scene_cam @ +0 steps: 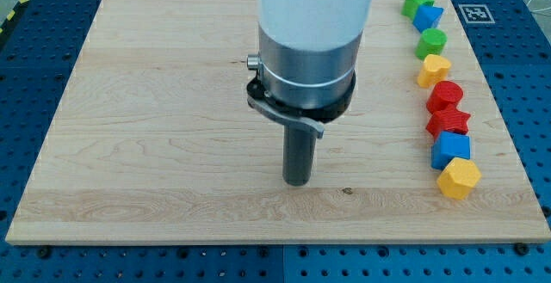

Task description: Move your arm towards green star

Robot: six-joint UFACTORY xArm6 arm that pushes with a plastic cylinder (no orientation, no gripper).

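Observation:
The green star (417, 1) lies at the view's top right, at the head of a column of blocks along the board's right side. My tip (298, 181) rests on the wooden board (155, 128) in its lower middle part, far to the left of and below the star, touching no block. Below the star in the column come a blue block (429, 16), a green block (431, 43), a yellow heart (433, 70), a red block (445, 96), a red star (448, 122), a blue cube (451, 149) and a yellow hexagon (459, 178).
The arm's white and silver body (310, 33) rises over the board's upper middle. A printed marker tag (475, 13) sits at the board's top right corner. A blue perforated table (26, 76) surrounds the board.

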